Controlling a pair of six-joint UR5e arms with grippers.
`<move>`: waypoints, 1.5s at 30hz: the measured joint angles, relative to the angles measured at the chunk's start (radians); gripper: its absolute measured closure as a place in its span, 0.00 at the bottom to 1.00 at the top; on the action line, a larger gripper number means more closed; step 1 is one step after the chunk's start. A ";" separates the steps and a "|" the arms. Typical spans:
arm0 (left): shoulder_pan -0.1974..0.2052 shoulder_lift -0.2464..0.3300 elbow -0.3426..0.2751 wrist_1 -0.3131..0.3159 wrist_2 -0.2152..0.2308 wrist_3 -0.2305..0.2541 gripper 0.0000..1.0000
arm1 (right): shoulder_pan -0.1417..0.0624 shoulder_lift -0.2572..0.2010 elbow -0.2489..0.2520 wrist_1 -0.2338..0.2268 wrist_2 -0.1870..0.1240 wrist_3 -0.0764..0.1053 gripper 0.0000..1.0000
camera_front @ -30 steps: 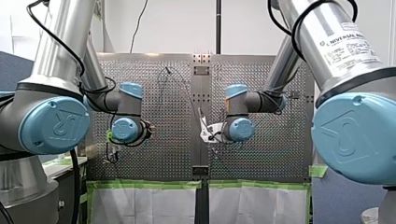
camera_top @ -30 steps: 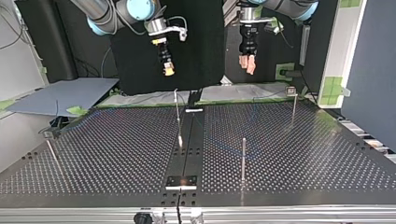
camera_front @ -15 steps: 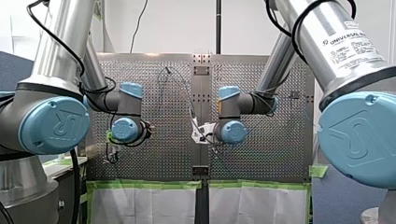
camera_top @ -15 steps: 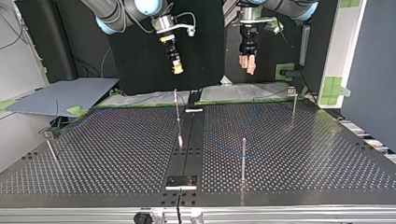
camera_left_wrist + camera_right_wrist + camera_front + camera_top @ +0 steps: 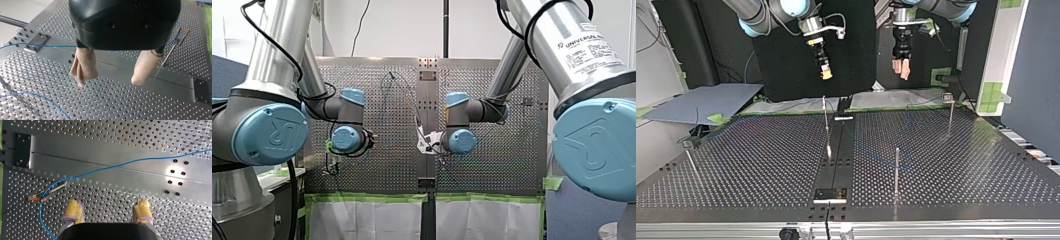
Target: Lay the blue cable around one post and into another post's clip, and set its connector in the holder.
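Over the middle strip of the table [image 5: 105,150], well clear of the surface, my right gripper [image 5: 108,212] hangs with its yellow pads [image 5: 73,210] spread wide and nothing between them. My left gripper [image 5: 113,75] is high too, just right of the top view's centre, with its beige pads [image 5: 84,65] apart and empty. The blue cable [image 5: 120,166] lies loose on the table. From the right wrist it crosses the strip ahead of my fingers, bends at the orange-tipped post [image 5: 50,192] just beside one pad, then runs back past that pad. I cannot tell whether it sits in that post's clip or only leans on it. The connector is not found in any view. A dark block [image 5: 22,150] bolted on the strip may be the holder, but that is unconfirmed. My judgement is that the task is at an early step, with the right arm approaching the cable and no grasp made. The next move calls for shifting the right gripper toward the cable near the post so the cable lies between the pads. It then descends close to the table and pinches there without snagging the post. The left gripper should stay clear.
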 joint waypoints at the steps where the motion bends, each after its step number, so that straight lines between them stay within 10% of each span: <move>1: 0.001 0.000 0.002 0.000 0.000 0.000 0.00 | 0.000 0.000 -0.004 0.007 0.000 -0.001 0.01; 12: 0.008 0.003 0.012 -0.010 0.001 -0.004 0.00 | 0.001 -0.002 -0.031 0.094 0.006 -0.017 0.01; 45: 0.008 0.003 0.012 -0.017 -0.001 -0.005 0.00 | 0.002 -0.002 -0.030 0.094 0.007 -0.020 0.01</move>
